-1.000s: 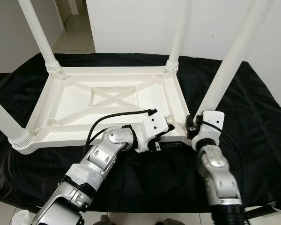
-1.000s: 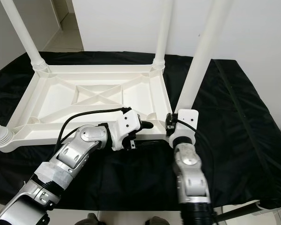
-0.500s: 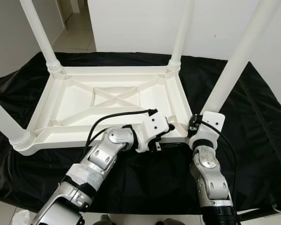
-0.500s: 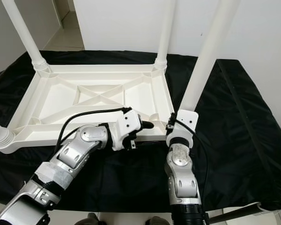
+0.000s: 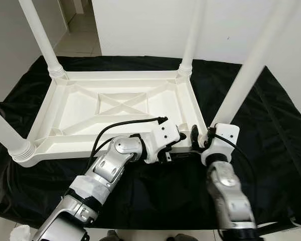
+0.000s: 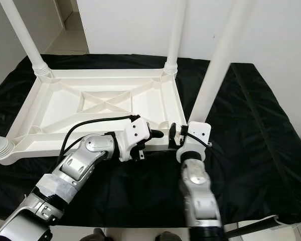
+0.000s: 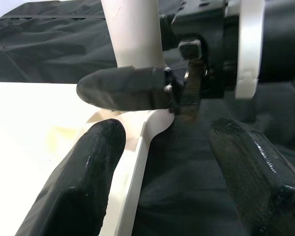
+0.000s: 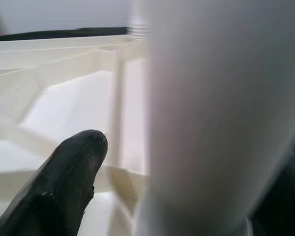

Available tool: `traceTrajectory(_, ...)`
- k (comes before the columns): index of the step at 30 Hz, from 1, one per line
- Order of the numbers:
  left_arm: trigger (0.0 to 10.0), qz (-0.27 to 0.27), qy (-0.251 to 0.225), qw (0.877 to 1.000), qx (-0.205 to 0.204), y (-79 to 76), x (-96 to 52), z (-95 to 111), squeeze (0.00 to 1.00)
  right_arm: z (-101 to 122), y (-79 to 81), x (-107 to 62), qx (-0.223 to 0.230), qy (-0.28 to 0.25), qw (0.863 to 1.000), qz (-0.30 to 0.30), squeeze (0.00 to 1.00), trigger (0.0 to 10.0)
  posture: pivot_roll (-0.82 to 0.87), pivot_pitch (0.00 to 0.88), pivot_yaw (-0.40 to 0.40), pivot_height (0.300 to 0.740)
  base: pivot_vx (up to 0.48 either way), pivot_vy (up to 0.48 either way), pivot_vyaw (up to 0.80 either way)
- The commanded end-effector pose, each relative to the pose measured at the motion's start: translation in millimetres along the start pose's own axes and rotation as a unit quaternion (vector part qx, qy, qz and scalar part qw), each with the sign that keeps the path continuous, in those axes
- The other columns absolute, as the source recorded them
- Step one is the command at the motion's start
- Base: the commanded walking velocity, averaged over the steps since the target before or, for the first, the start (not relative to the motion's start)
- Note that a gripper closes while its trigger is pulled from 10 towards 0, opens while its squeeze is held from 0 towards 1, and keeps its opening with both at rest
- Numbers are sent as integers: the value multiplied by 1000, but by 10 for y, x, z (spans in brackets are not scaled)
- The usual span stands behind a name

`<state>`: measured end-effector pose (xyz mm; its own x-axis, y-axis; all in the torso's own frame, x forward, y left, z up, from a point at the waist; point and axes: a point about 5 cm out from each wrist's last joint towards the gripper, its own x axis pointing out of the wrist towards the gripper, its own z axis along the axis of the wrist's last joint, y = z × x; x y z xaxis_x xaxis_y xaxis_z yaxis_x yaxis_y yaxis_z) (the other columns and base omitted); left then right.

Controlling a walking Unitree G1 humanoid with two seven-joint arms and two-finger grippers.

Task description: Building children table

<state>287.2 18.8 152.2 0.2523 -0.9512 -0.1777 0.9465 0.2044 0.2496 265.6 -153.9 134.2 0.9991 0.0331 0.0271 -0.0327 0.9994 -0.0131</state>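
Table leg (image 5: 243, 80) between the right gripper's (image 5: 200, 138) parted jaws; left gripper's (image 7: 169, 162) jaws wide astride the tabletop rim (image 7: 132, 167).

A black cloth (image 5: 271, 125) covers the bench; an upturned white plastic children's table (image 5: 80, 108) lies on it toward the left edge.

No readable text, labels, brands or numbers anywhere. The white table (image 5: 115, 108) underside is plain moulded plastic with no markings. Black cloth (image 5: 271, 130) around the table carries no print either.
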Motion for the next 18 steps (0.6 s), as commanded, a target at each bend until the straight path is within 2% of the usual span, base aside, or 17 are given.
traceTrajectory(1, 10000, -6, 3, 1000, -1, -28, -8, -11, 0, 4, 37, -20, 1, -4, 999, 43, 0, 10000, -46, 0, 6, 740, 0, 0, 0)
traceTrajectory(2, 10000, -15, 1, 1000, 1, -57, -6, -5, 0, -1, -46, -12, -4, -3, 999, 48, 0, 10000, -43, 0, 2, 740, 0, 0, 0)
traceTrajectory(6, 10000, -27, -5, 1000, -3, -93, -2, 5, 0, 4, -167, 4, -6, -2, 999, 54, 0, 10000, -42, 0, 2, 740, 0, 0, 0)
traceTrajectory(7, 10000, -31, -5, 1000, -3, -105, 0, 8, 0, 10, -221, 12, -15, -3, 997, 69, 0, 10000, -42, 0, 1, 740, 0, 0, 0)
traceTrajectory(8, 10000, -34, -4, 999, -1, -114, -2, 2, 0, -1, -302, 37, -39, 5, 993, 114, 0, 10000, -41, 0, 0, 740, 0, 0, 0)
traceTrajectory(14, 10000, -37, -2, 999, -2, -120, -16, -6, 0, -53, -401, 111, -69, 20, 986, 153, 0, 10000, -37, 0, 0, 740, 0, 0, 0)
traceTrajectory(18, 10000, -34, -1, 999, 0, -100, -22, 1, 0, -84, -417, 167, -70, 30, 982, 171, 0, 10000, -30, 0, -2, 740, 0, 0, 0)
